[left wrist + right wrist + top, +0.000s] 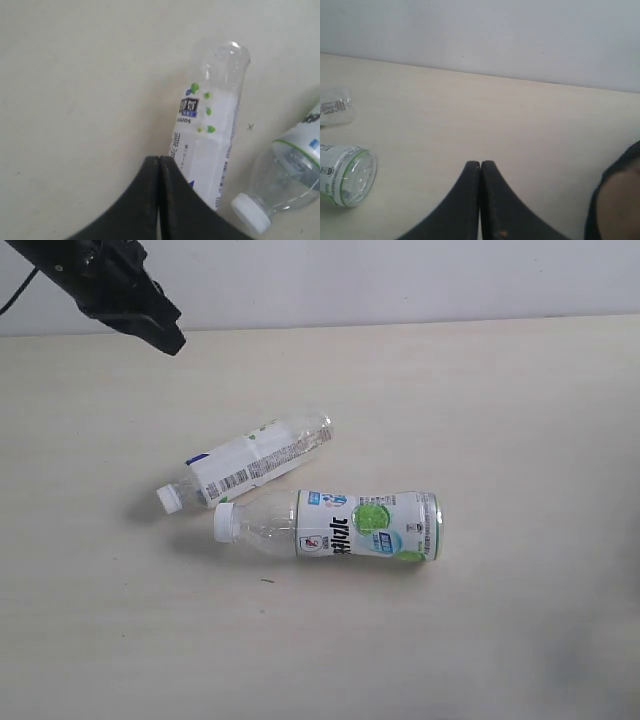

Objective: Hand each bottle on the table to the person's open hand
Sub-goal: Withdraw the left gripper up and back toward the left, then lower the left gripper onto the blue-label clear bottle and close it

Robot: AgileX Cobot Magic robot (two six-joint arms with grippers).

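Jaws pressed together and empty on left gripper (159, 160) and right gripper (480, 163). The barcode-label bottle (255, 465) and lime-label bottle (345, 525) lie close together mid-counter (500, 420). Recommended: part the left jaws, then descend squarely across the barcode-label bottle's body, clear of its neighbour.

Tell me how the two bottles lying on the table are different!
The barcode bottle has a mostly white label with a black barcode; the lime bottle has a label with green circles and blue patches. The barcode bottle lies slanted; the lime bottle lies almost straight across. The lime bottle looks fatter than the barcode bottle. Both are clear, white-capped and lying on their sides.
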